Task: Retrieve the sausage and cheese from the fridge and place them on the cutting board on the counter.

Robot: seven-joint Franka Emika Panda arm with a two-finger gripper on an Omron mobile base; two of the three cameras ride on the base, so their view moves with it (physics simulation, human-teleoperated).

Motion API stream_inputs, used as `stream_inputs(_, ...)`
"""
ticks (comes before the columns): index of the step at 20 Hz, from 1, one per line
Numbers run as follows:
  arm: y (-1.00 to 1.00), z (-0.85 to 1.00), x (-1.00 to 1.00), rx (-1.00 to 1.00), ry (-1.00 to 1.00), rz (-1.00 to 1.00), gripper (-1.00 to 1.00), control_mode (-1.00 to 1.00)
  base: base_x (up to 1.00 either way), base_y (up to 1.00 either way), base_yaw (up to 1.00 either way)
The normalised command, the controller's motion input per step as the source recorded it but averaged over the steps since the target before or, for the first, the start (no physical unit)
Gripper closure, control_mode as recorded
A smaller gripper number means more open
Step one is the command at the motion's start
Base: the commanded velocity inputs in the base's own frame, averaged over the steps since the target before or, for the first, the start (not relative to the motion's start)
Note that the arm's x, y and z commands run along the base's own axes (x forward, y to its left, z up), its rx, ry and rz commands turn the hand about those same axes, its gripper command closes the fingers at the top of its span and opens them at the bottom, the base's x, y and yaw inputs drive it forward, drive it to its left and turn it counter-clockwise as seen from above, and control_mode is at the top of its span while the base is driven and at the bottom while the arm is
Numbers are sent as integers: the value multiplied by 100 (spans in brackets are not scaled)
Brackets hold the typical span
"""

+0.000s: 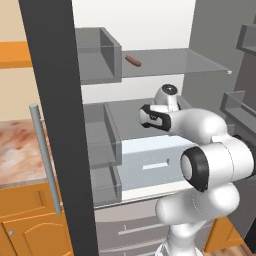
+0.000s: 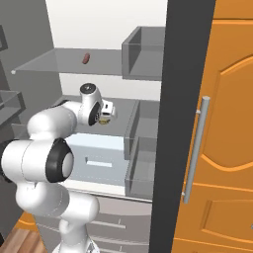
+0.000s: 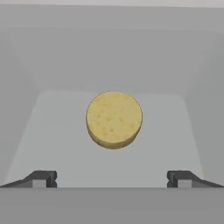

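Left base view: fridge [image 1: 55, 125], doors swung wide, dark door edge upright in the foreground. Sausage [image 1: 133, 61] lies on the upper glass shelf [image 1: 190, 62], just right of a grey door bin. White arm reaches in over the middle shelf above a pale drawer [image 1: 150, 162]. Marbled worktop [image 1: 20, 150] at far left over orange cabinets.

Right base view: sausage [image 2: 86, 58] on the upper shelf, well above the arm. Hand [image 2: 105, 115] sits low over the middle shelf, a sliver of yellow cheese [image 2: 103, 120] just under it. Orange cabinet door [image 2: 227, 148] with bar handle at right.

Hand view: cheese [image 3: 114, 119], one round pale-yellow chunk, rests on the grey shelf floor [image 3: 52, 144], centred ahead of the hand [image 3: 112, 179]. Fingertips [image 3: 43, 179] spread to full width, one at each side, both apart from the cheese. Nothing gripped.
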Motion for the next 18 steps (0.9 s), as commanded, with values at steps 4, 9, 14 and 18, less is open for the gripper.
stream_inputs(4,3,-3,26,-2,0,0,-100,-100,0,0,0)
stream_inputs(9,3,-9,7,-2,1,0,-100,-100,0,0,0)
stream_inputs(14,1,-9,28,-1,1,0,-100,-100,0,0,0)
stream_inputs(18,0,-1,34,0,2,0,-100,-100,0,0,0)
